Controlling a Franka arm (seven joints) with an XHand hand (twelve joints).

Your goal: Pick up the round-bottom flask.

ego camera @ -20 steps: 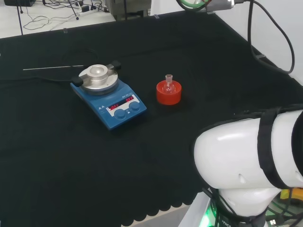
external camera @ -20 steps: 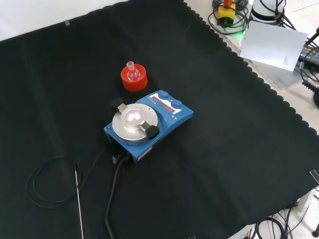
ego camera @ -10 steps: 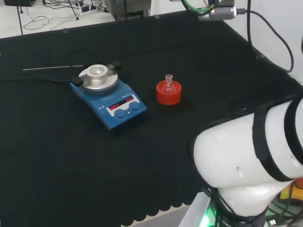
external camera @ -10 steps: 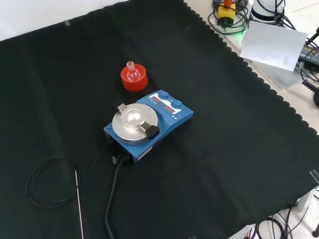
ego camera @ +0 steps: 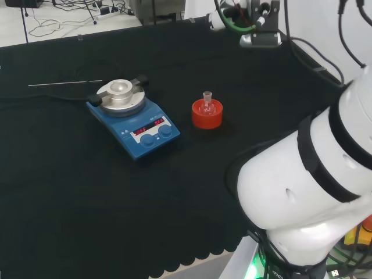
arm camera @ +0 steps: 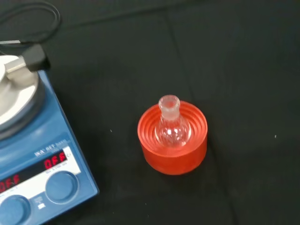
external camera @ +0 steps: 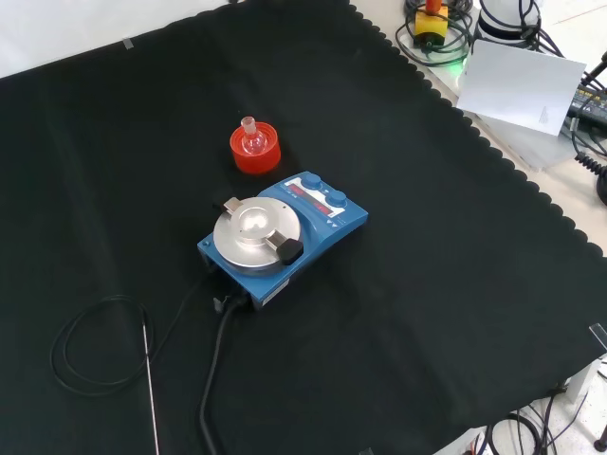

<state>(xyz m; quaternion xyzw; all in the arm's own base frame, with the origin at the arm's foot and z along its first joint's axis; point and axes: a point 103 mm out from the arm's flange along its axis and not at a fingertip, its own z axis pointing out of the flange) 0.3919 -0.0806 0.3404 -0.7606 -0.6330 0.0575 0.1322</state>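
**One flask, not yet lifted**

One small flask (arm camera: 172, 127) stands upright in its red stand (ego camera: 207, 114), just beside the blue hotplate (external camera: 283, 230). In the head view I see the arm's white link (ego camera: 308, 180) has swung higher over the last second, so the approach is under way. I cannot tell how the fingers stand. The flask stays where it was.
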